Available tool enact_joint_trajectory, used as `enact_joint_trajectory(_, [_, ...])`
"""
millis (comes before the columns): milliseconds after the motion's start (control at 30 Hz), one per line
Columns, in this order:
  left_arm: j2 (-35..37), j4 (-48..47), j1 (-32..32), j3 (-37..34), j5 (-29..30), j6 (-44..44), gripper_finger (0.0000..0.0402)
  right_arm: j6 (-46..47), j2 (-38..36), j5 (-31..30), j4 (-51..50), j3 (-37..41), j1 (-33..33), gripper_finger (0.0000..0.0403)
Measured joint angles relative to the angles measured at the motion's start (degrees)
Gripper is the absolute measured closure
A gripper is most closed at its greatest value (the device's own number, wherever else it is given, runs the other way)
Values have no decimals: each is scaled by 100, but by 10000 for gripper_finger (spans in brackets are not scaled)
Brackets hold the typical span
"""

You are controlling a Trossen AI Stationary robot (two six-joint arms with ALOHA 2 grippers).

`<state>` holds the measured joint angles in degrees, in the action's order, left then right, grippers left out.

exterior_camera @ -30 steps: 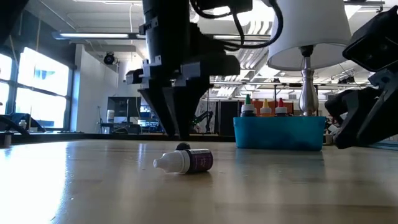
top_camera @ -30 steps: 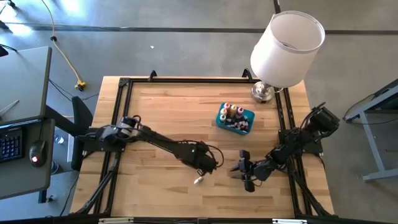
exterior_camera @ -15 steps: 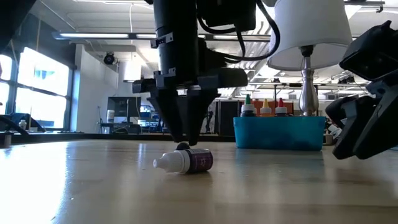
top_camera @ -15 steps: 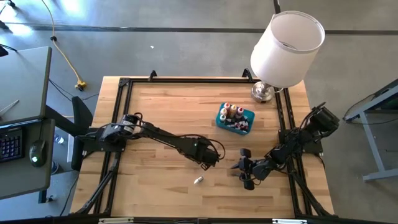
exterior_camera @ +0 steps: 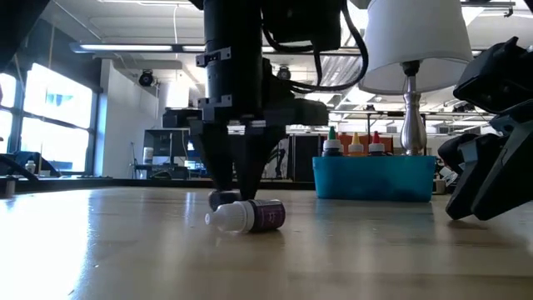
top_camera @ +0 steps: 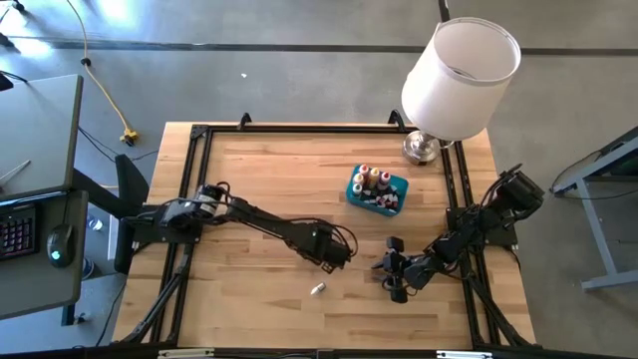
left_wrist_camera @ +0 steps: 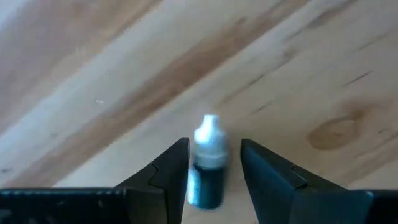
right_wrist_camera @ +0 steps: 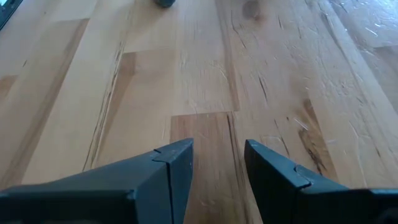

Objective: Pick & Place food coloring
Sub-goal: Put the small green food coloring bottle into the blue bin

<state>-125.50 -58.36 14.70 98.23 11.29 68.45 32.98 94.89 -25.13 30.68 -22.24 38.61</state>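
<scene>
A small dropper bottle (exterior_camera: 247, 216) is lying on its side on the wooden worktop (top_camera: 259, 179), toward the worktop's near edge at about 6 o'clock from its centre; in the low view its long axis is running side to side, whitish tip pointing to 9 o'clock and dark purple-labelled body to 3 o'clock. The left gripper (exterior_camera: 240, 185) is hanging just behind it, jaws spread with the bottle showing between the two fingers in the left wrist view, and I cannot tell whether they are touching it. The right gripper (top_camera: 391, 273) is waiting over bare planks at about 4 o'clock, jaws parted around nothing. The teal bin (top_camera: 395, 186) of upright bottles (top_camera: 374, 179) is sitting well apart at about 2 o'clock, beside a table lamp (top_camera: 461, 78). Open wood is surrounding the lying bottle on all sides. A workshop with large windows is stretching behind.
</scene>
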Motion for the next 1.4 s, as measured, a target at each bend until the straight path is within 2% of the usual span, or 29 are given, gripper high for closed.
enact_joint_trajectory(367, [-43, -130, 311, -11, 301, 166, 267, 3, -2, -2, -31, -2, 0, 265])
enact_joint_trajectory(667, [-43, -137, 335, -11, 188, 69, 332, 10, -2, -2, -31, -2, 0, 265])
enact_joint_trajectory(800, [-43, -124, 335, -9, 184, -89, 342, 10, -2, 0, -28, -2, 0, 265])
enact_joint_trajectory(1200, [-43, -148, 332, -10, -3, -366, 266, 18, -2, 3, -24, -2, 0, 265])
enact_joint_trajectory(1400, [-43, -174, 330, -2, -201, -364, 260, 14, -2, 24, -22, -1, 0, 265])
